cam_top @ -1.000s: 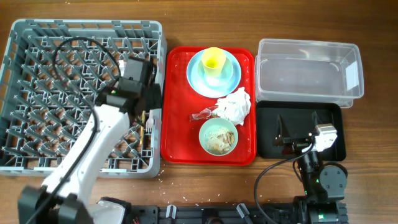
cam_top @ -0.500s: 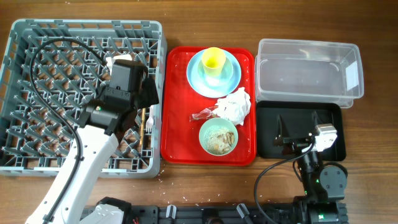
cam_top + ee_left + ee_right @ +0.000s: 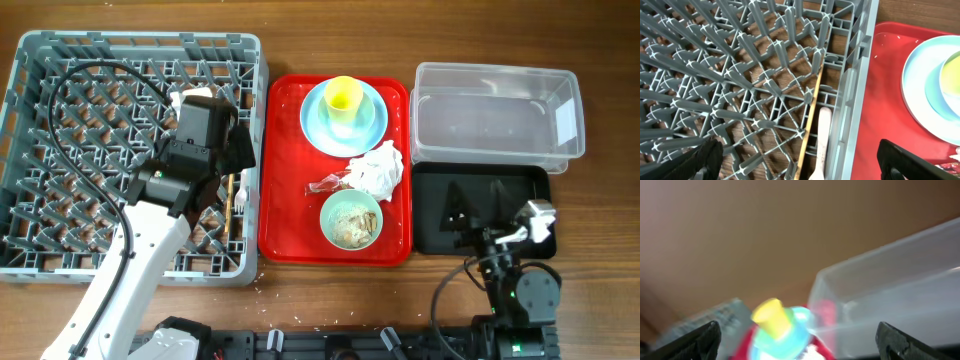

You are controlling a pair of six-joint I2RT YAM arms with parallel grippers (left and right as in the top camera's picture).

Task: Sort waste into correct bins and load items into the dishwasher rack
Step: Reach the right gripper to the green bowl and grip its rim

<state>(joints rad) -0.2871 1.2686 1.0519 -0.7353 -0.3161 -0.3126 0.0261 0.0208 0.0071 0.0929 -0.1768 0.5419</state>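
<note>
**Four containers on a wooden bench**

The wooden bench carries the grey dishwasher rack at left, a red tray just beside it, and at right the clear tub behind the black tray.

This is a robotics test bench set up as a dish-clearing station, not a working kitchen. A bare wooden desk carries a red serving tray holding a soiled bowl. Left of the tray stands a grey dishwasher rack. Right of the tray are a clear tub and a black tray. A cabled left arm and right arm rise from a black mounting rail at the desk edge below the tray.
</note>
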